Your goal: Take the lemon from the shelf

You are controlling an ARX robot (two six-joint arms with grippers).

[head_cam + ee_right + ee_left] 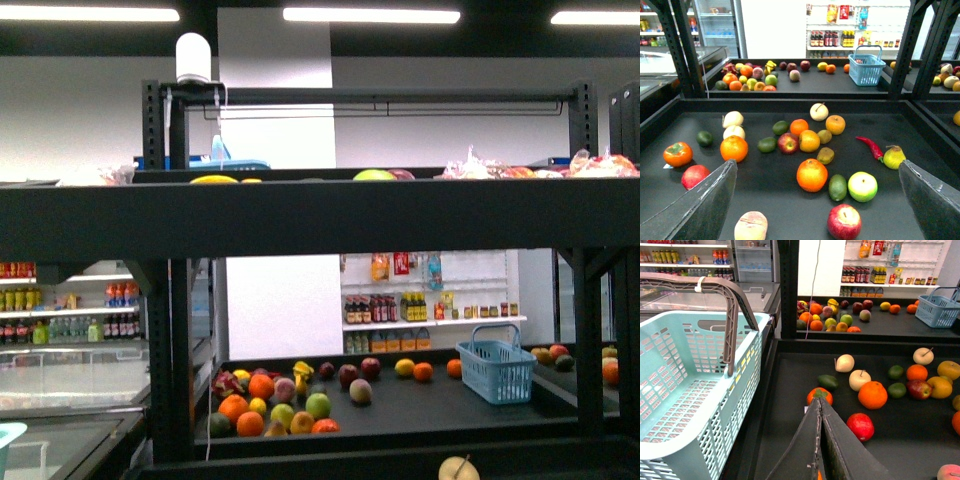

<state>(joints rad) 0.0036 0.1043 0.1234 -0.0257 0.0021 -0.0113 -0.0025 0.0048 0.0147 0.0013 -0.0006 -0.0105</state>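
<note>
We face a black metal shelf whose wide dark front rail crosses the middle of the front view and hides most of the deck behind it; only the tops of a few fruits show above that rail, among them a flat yellow shape that we cannot identify. Neither arm appears in this view. Through the gap below the rail we see a farther black rack deck with a cluster of mixed fruit and a blue basket, and at the bottom edge a pale fruit is partly cut off. From the left wrist, the left gripper shows its two dark fingers pressed together with nothing between them, poised over a dark tray beside a persimmon and a large orange; a light teal basket with a brown handle sits just beside the tray, partly cropped. From the right wrist, the right gripper has its fingers spread wide apart (only their tips enter at the lower corners), above a tray of scattered fruit and a red chili. Several yellowish fruits lie there, such as a yellow one near the tray's middle, touching a red apple, but we cannot tell which, if any, is the lemon.
</note>
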